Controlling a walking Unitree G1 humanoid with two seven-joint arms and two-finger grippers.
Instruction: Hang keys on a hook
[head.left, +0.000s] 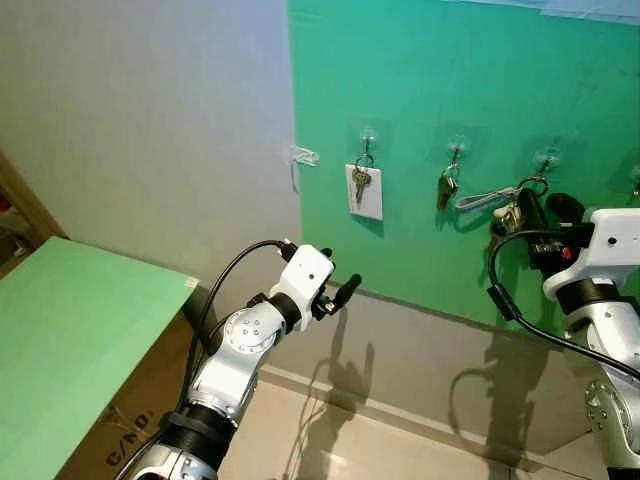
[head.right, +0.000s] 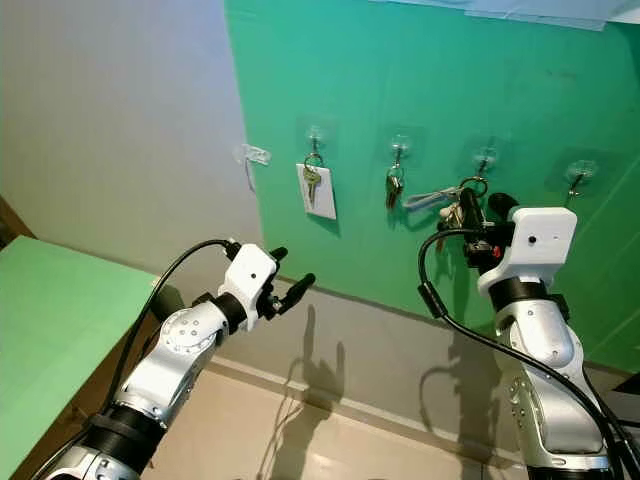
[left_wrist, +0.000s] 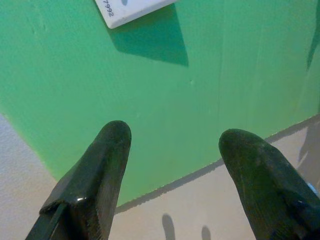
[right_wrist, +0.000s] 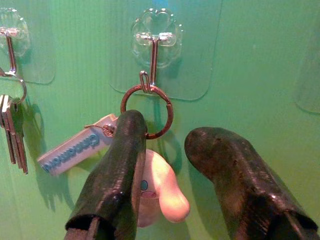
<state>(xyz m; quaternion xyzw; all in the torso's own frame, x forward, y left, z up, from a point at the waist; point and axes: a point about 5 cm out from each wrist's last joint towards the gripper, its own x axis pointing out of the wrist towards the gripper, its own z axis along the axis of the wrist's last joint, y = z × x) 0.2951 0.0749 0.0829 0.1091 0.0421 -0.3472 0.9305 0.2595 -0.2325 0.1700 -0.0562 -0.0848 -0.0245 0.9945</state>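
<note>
A green board (head.left: 450, 80) on the wall carries a row of clear stick-on hooks. On the third hook (right_wrist: 153, 50) hangs a metal key ring (right_wrist: 146, 111) with a blue tag (right_wrist: 70, 152) and a pink-and-white charm (right_wrist: 162, 192). My right gripper (right_wrist: 167, 131) is open right at this ring, one finger in front of the charm, the other beside it. The first hook holds keys with a white card (head.left: 364, 190), and the second hook holds a plain bunch of keys (head.left: 447, 187). My left gripper (head.left: 340, 290) hovers open and holding nothing, lower down, facing the board's bottom edge.
A fourth hook (head.right: 578, 175) at the far right holds nothing. A green-topped surface (head.left: 70, 330) over a cardboard box (head.left: 130, 410) stands at my left. Grey wall lies below and left of the board, with a scrap of clear tape (head.left: 303, 155) at its edge.
</note>
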